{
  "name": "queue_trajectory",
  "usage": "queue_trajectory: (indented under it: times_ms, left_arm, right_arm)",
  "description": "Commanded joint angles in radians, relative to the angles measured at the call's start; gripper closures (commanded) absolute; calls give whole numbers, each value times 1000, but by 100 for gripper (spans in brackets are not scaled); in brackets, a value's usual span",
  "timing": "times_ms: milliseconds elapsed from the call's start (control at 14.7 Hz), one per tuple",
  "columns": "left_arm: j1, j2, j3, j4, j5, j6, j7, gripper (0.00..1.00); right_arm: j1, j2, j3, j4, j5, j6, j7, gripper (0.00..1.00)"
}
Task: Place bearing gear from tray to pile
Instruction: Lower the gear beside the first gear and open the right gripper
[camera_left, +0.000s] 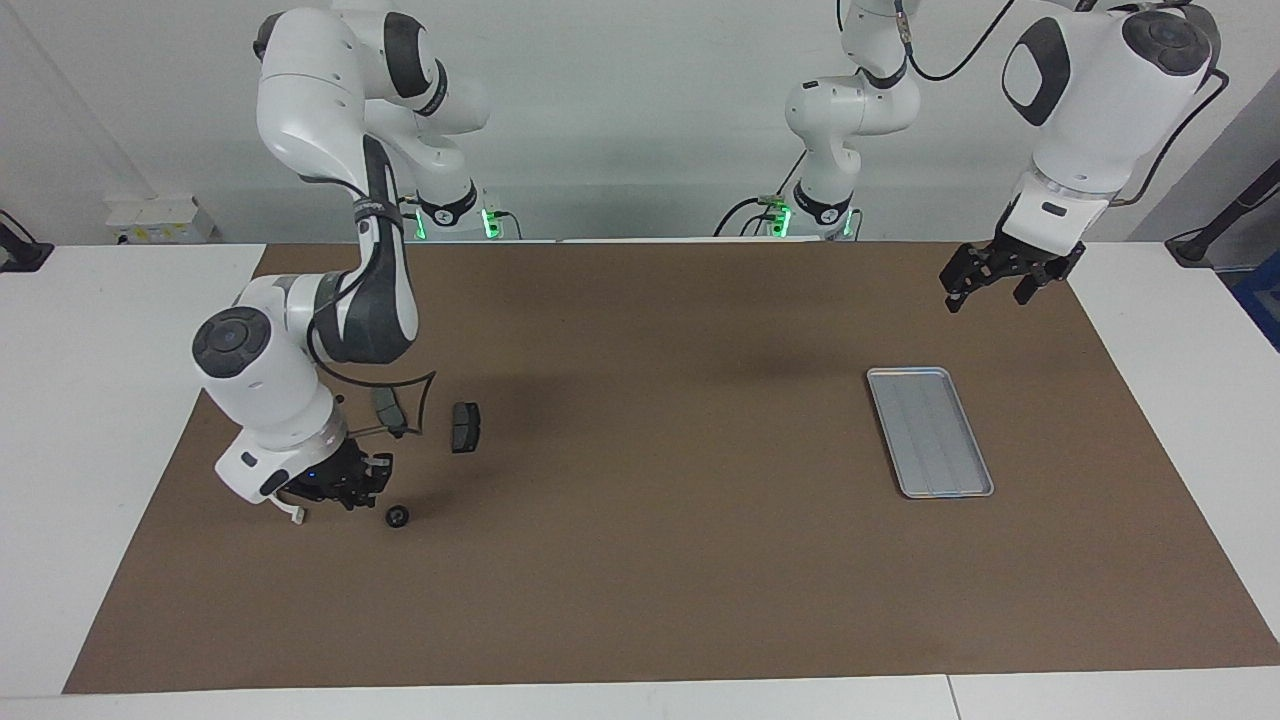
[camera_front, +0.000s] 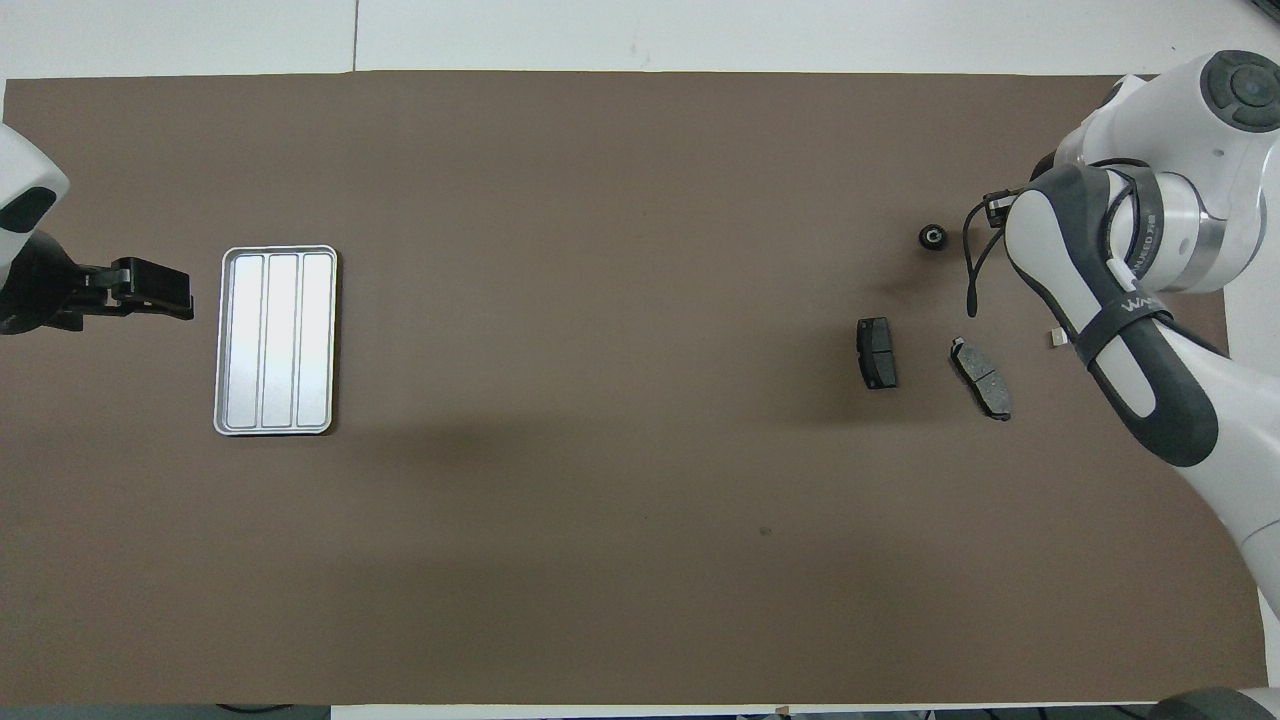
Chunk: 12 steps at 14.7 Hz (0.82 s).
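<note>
The left hand (camera_left: 1008, 279) is seen raised above the brown mat (camera_left: 660, 560), toward the left arm's end of the tabletop (camera_left: 110, 420), with its fingers (camera_front: 150, 285) spread apart and nothing between them; this arm waits. The tray (camera_left: 930, 432) lies flat on the mat beside that hand's position, and only its ribbed base is seen inside its raised rim.

Toward the right arm's end, two dark brake pads are laid on the mat: one (camera_left: 465, 426) lies nearer the middle of the tabletop, and the other (camera_left: 388, 410) lies beside it, closer to the right arm and partly crossed by that arm's cable in the facing view. They are apart from each other.

Farther from the robots than both pads, the bearing gear (camera_left: 397, 517) is found resting on the mat, a small black round part with a pale centre seen in the overhead view (camera_front: 933, 237). It is touched by nothing. The right hand (camera_left: 345, 487) is held low, just beside the gear, and a gap is seen between them. Whether that hand is spread or clenched cannot be told. A small white piece (camera_left: 292, 512) shows under the right wrist; what it is cannot be told.
</note>
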Motion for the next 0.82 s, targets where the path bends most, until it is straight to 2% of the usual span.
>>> queue_trajectory:
  times_ms: [0, 409, 750]
  left_arm:
    - [-5, -13, 6, -5, -8, -10, 8, 0]
    - [-5, -13, 6, -5, -8, -10, 10, 0]
    - [-5, -13, 6, -5, -8, -10, 10, 0]
  right_arm:
    - [-16, 19, 17, -18, -1, 68, -29, 100]
    - [-16, 42, 18, -56, 7, 147, -30, 100]
    - [-13, 42, 18, -62, 7, 155, -22, 100]
